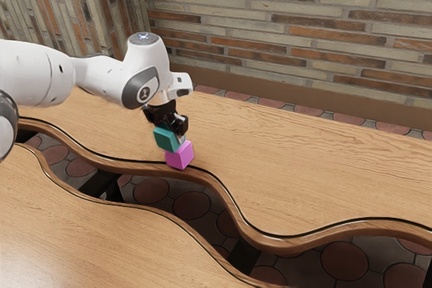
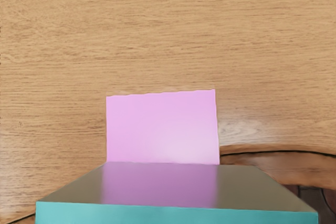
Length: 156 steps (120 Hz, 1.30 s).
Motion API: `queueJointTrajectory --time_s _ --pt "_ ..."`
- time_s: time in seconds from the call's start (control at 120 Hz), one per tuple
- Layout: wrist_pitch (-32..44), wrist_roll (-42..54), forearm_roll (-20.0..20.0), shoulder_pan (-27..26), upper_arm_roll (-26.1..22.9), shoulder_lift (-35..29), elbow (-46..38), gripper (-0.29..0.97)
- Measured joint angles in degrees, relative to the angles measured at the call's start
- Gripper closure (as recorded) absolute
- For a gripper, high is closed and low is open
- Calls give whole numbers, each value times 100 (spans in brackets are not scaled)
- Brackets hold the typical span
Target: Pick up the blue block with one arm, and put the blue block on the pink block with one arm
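A teal-blue block (image 1: 166, 139) is held in my black gripper (image 1: 168, 131), whose fingers are shut on it from two sides. It sits on or just above the pink block (image 1: 180, 155), shifted toward the exterior view's left; contact cannot be told. The pink block stands on the wooden table (image 1: 304, 160) close to its wavy front edge. In the wrist view the teal-blue block (image 2: 178, 195) lies just under my hand, and the pink block (image 2: 163, 127) shows beyond it on the wood.
The table's curved front edge (image 1: 223, 193) runs right beside the blocks, with a gap to a second wooden table (image 1: 81, 234) nearer the camera. A brick wall (image 1: 283, 18) stands behind.
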Motion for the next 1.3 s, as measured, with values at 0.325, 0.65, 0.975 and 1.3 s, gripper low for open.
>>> queueJointTrajectory --time_s 0.325,0.65,0.975,1.3 --pt "-141 176 -7 80 -52 426 586 37" --pt "-174 343 -98 121 -62 609 754 25" --pt "-582 517 -192 -217 -16 -1307 448 6" --pt "-2398 341 -675 -240 -46 -2929 -409 1"
